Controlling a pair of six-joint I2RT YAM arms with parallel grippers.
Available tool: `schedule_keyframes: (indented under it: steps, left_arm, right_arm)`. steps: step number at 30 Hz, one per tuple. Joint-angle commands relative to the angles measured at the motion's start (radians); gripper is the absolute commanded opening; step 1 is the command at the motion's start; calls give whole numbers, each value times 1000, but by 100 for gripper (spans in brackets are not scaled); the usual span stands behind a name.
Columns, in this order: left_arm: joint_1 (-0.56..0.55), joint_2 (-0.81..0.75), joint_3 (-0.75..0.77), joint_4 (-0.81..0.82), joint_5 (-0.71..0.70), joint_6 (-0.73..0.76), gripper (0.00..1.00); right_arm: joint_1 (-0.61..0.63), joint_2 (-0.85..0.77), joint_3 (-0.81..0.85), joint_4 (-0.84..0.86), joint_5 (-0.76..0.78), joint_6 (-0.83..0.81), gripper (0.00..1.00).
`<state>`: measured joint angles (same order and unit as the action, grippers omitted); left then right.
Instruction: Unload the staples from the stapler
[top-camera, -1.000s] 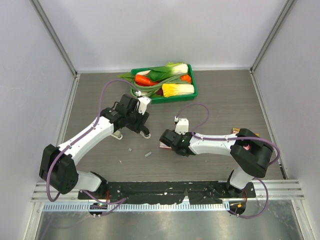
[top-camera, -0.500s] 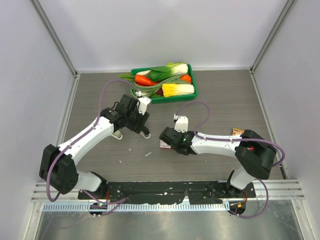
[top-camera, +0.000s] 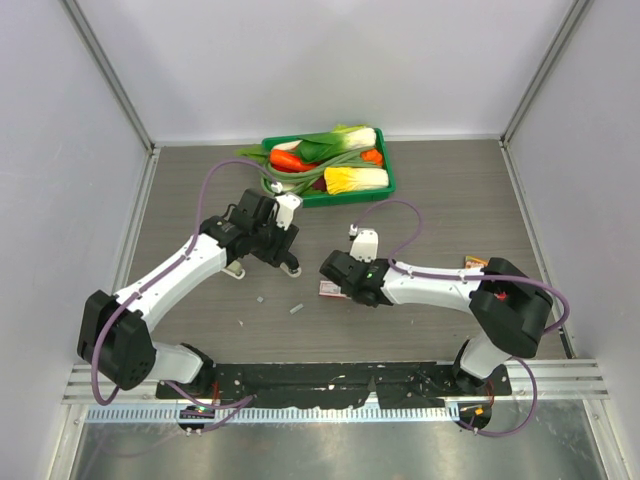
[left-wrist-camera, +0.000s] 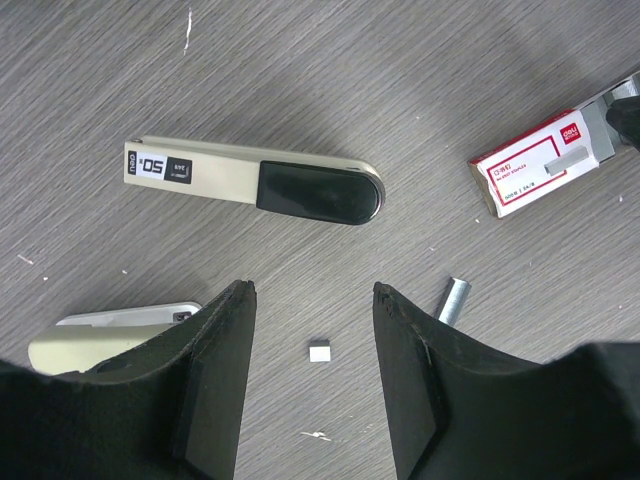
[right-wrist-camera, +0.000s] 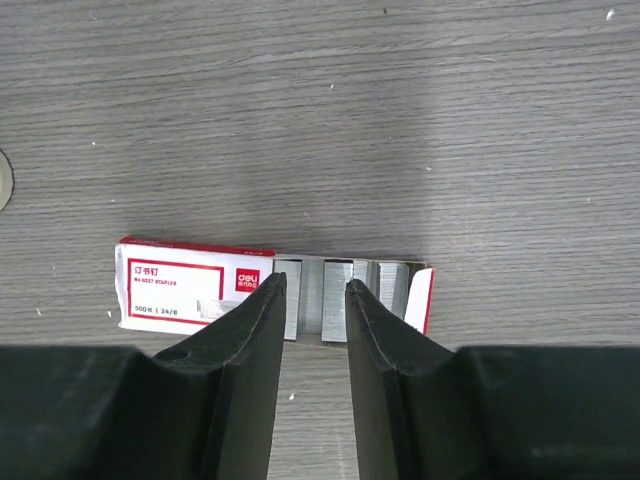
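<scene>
Stapler (left-wrist-camera: 250, 185) just beyond left pincer (left-wrist-camera: 312, 290) | spread, empty | right pincer (right-wrist-camera: 313, 285) narrowly parted

Matt grey wood-grain table (left-wrist-camera: 400, 80); stapler (left-wrist-camera: 200, 178) smooth plastic, seemingly; staples (left-wrist-camera: 453, 300) shiny metal

The stapler (left-wrist-camera: 250, 185) sits left of the staple box (left-wrist-camera: 545, 165) — a loose staple strip (left-wrist-camera: 454, 300) lies between them, nearer the arm bases. The veggie tray (top-camera: 391, 180) is way behind it all.
</scene>
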<state>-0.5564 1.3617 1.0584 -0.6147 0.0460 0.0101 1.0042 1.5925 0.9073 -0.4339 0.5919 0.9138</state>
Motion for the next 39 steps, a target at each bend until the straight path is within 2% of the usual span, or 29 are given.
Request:
schedule_keyframes:
  steps: [1, 9, 12, 17, 22, 25, 30, 34, 39]
  left_arm:
    - [-5, -29, -2, 29, 12, 14, 54]
    - [-5, -26, 2, 24, 14, 14, 54]
    - [-5, -27, -3, 29, 14, 18, 54]
    - [-5, -33, 8, 6, 14, 40, 54]
    - [0, -39, 17, -55, 11, 83, 54]
    - [9, -55, 15, -109, 69, 105, 54]
    - [-111, -93, -11, -171, 94, 169, 55]
    - [-157, -18, -5, -209, 121, 175, 55]
    - [-207, 49, 5, -166, 150, 195, 55]
  right_arm:
    - [-18, -5, 5, 21, 3, 7, 36]
    - [-30, 6, -18, 46, -33, 10, 36]
    - [-27, -11, -28, 102, -59, -16, 36]
    - [31, -51, 20, 109, -60, -82, 37]
    - [109, -11, 105, 86, -99, -177, 38]
    - [142, -17, 117, 50, -72, -161, 38]
    - [117, -239, -34, 83, -12, -116, 37]
    - [88, -382, -102, 80, 2, -95, 37]
    - [53, -528, -174, 69, 0, -76, 37]
